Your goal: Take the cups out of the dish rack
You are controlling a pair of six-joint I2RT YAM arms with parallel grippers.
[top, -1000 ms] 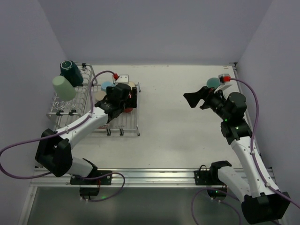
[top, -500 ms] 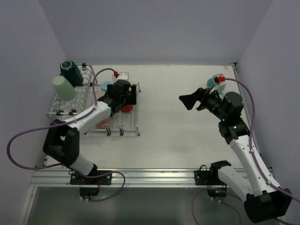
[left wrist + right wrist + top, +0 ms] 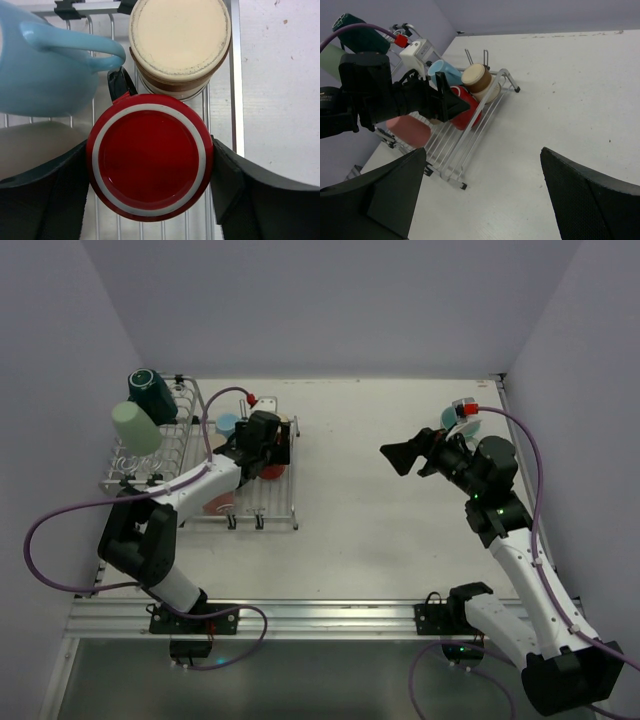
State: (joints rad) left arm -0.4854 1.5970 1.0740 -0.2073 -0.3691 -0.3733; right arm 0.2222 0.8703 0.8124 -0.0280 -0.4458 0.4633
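Red cup (image 3: 150,156) on the dish rack (image 3: 237,100) is clasped by the left gripper (image 3: 150,167); the right gripper (image 3: 482,152) gapes wide, empty.

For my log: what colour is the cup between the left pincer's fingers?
Red cup, white ring; left wrist view.

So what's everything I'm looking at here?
Dish rack: one, silver wire, left side of the table.
Teal cup: one, atop the rack's taller section.
Pale green cup: one, beside the teal cup.
Light blue mug: one, on the flat tray.
Beige cups: two, one base up, beside the mug.
Red cup: one, base up, beside the beige cups.
Pink cup: one, on its side on the tray.
Turquoise round thing: one, far right, mostly hidden by the right arm.
Table: one, white.
Left claw: black, fingers against both sides of the red cup.
Right claw: black, open, empty, above the table.
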